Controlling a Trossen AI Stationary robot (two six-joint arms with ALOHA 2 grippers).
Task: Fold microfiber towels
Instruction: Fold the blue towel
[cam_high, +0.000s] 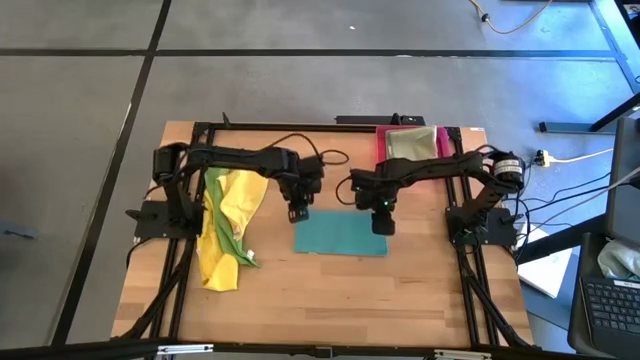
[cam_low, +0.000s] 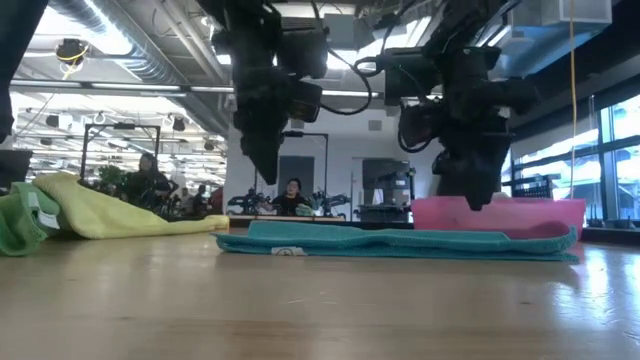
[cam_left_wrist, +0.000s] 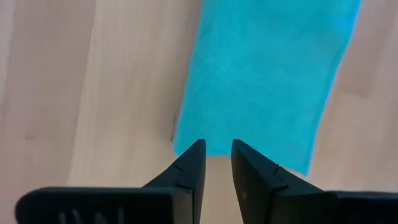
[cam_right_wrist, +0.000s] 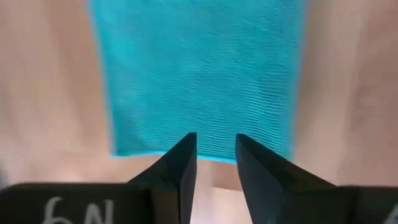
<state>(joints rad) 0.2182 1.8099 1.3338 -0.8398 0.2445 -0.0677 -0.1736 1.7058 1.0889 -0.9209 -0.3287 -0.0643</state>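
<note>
The teal towel (cam_high: 340, 237) lies flat at frame centre on the bench (cam_high: 330, 300), already a folded rectangle. Left end effector (cam_high: 298, 213) and right end effector (cam_high: 380, 224) hover above its upper corners, jaws parted, gripping nothing. Judgement: pinch both corners level and fold evenly, edges aligned.

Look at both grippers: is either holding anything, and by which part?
Nothing is held. The left gripper and right gripper hang open above the far edge of the flat teal towel.

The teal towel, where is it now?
The teal towel lies flat mid-table in the high view, right of the yellow-green pile, below both pincers, near the pink tray.
</note>
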